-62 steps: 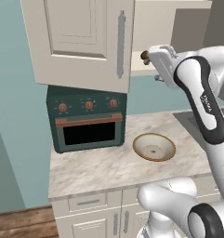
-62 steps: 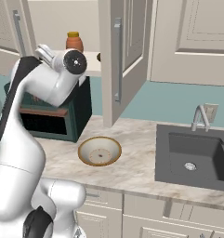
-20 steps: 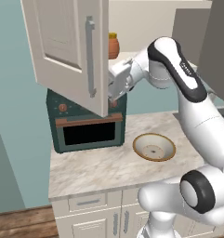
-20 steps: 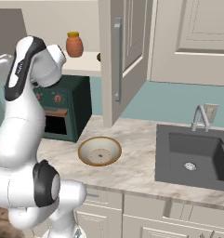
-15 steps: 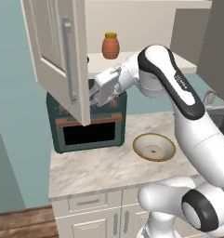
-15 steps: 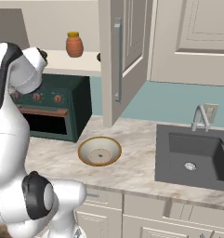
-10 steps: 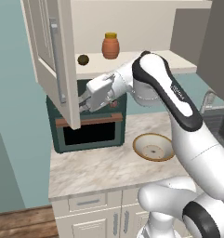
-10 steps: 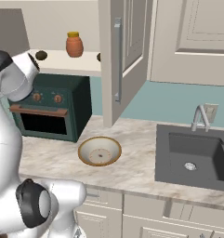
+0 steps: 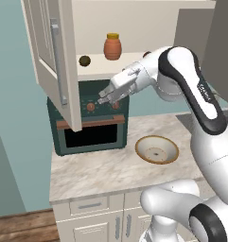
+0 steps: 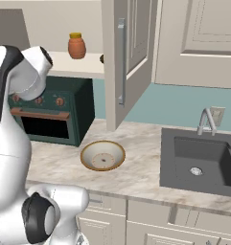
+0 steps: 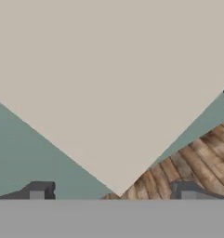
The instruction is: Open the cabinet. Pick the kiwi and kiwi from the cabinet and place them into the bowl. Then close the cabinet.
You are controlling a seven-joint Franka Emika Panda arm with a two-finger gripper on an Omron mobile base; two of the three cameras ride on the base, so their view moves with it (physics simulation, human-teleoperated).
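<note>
The cabinet stands with both cream doors swung out: the left door (image 9: pixel 45 42) at the left, the right door (image 10: pixel 131 52) in the right base view. On the shelf lies one kiwi (image 9: pixel 84 60); a dark round edge of a kiwi (image 10: pixel 102 59) peeks from behind the right door. The bowl (image 9: pixel 157 149) (image 10: pixel 103 156) sits on the counter, nothing in it. My gripper (image 9: pixel 106 97) hangs in front of the toaster oven, right of the left door and below the shelf, open and holding nothing. In the hand view the gripper (image 11: pixel 112 193) has its tips wide apart, facing the door's cream panel (image 11: pixel 108 83).
An orange-brown jar (image 9: pixel 112 46) with a yellow lid stands on the shelf right of the kiwi. The dark green toaster oven (image 9: pixel 92 130) sits under the cabinet. A sink (image 10: pixel 203 160) with a faucet (image 10: pixel 208 119) lies to the right. The marble counter (image 9: pixel 96 170) ends at a front edge.
The left door has swung far out to the left, uncovering the shelf, the kiwi and the jar. My gripper came down in front of the oven and is apart from the door.
</note>
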